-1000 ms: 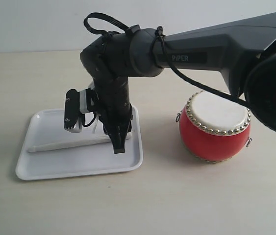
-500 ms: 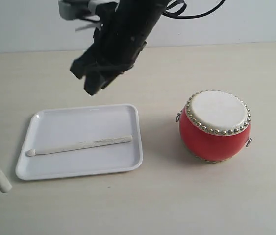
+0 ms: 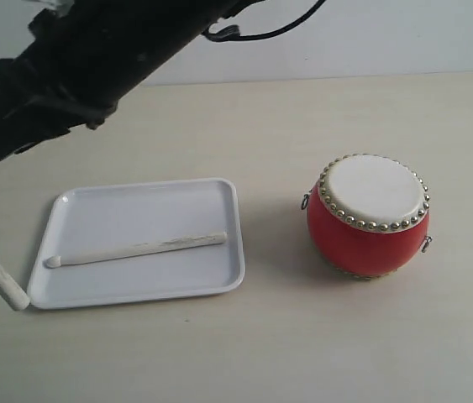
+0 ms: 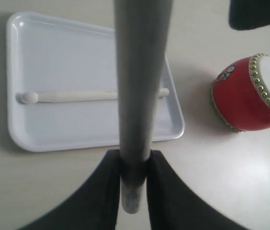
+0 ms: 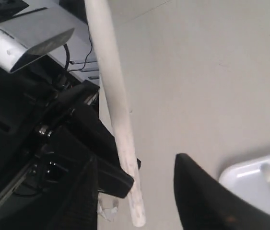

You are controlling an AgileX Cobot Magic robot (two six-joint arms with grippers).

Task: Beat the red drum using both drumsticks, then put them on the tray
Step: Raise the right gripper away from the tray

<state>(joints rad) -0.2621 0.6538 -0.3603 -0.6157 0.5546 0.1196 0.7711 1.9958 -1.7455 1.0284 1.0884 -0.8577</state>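
R gripper (image 5: 135, 159), jaws spread & empty, is lifting away far-left, leaving 1st stick (image 3: 135, 249) on tray (image 3: 135, 210). L gripper (image 4: 134, 165), pinching 2nd stick (image 4: 137, 96), is holding still near-left.

Bright, even light; soft shadows; near arm blurred

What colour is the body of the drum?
The body of the drum is glossy red, below a cream-white skin; the exterior view shows it best.
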